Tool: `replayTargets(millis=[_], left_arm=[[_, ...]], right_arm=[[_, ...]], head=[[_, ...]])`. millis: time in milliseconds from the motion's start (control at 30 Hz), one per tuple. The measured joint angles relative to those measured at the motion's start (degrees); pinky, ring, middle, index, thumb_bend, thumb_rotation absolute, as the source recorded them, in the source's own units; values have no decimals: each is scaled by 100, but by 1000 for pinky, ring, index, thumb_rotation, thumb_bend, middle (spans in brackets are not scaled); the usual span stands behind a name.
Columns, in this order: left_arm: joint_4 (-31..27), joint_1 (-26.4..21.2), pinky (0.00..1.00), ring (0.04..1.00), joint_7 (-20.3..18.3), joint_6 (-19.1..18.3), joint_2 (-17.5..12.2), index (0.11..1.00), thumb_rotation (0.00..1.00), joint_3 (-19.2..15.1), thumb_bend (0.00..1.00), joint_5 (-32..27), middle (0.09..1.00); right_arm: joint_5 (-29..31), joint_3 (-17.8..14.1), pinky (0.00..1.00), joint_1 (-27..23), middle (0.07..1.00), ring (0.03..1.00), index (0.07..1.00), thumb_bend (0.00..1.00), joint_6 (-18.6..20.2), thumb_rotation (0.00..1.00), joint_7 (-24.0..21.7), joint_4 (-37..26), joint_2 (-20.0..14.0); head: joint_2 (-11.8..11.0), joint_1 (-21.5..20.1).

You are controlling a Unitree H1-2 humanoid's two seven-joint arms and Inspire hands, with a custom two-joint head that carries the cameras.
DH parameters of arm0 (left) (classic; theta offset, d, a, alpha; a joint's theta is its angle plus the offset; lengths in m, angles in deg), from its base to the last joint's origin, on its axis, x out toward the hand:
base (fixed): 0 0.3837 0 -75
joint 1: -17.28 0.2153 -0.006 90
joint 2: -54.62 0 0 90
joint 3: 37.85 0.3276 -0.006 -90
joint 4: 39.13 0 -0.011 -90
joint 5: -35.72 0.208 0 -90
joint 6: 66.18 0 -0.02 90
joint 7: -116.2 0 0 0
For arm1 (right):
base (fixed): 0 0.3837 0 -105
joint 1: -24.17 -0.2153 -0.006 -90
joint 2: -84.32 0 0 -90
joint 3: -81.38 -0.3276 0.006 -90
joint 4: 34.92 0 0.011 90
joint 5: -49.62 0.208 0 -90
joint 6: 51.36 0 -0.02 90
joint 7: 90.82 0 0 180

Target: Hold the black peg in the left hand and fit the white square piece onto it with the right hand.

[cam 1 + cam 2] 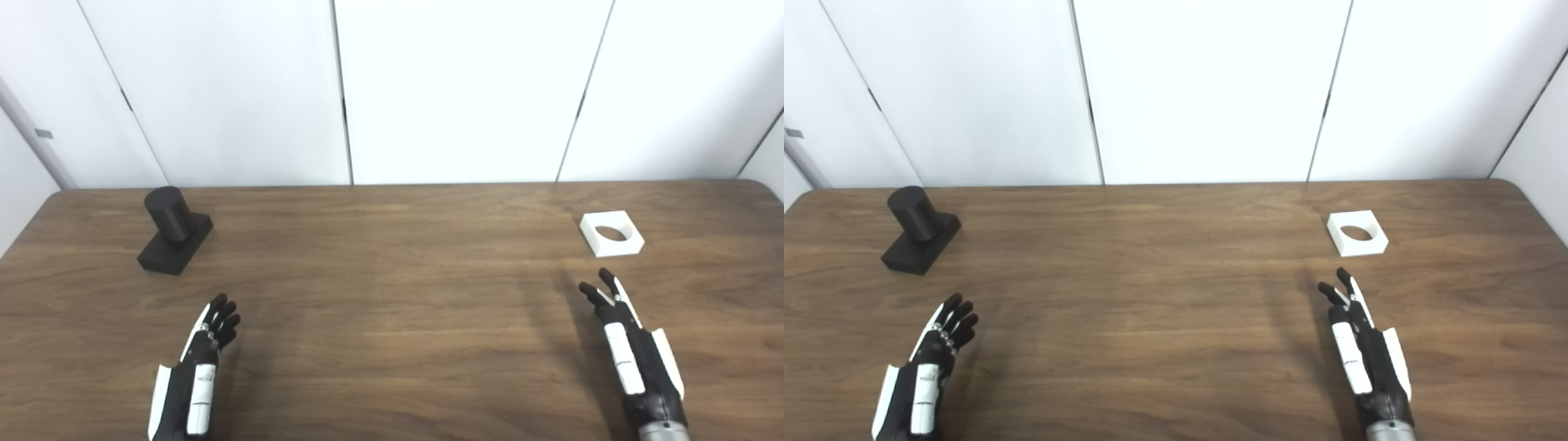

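The black peg (pixel 174 228), a round post on a flat rectangular base, stands at the far left of the wooden table (pixel 392 294). The white square piece (pixel 611 233), with a round hole in it, lies flat at the far right. My left hand (pixel 205 352) is open and empty above the near left of the table, well short of the peg. My right hand (pixel 625 334) is open and empty, fingers stretched forward, just short of the white piece and not touching it.
White wall panels (pixel 459 86) rise right behind the table's far edge. The table's rounded corners show at the far left and far right.
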Motion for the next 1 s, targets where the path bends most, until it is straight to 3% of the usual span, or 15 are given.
replayTargets(millis=[833,1000], left_arm=[[-17,0,919,912,-4,-34,-3,949,997,0,676,6,923],[-19,0,920,909,-4,-37,-2,947,999,1,661,15,924]], right_arm=[[-139,25,1000,-1,881,919,967,450,51,1000,53,0,1],[39,10,978,-1,891,901,972,471,55,1000,28,0,1]], head=[[0,0],[17,228]])
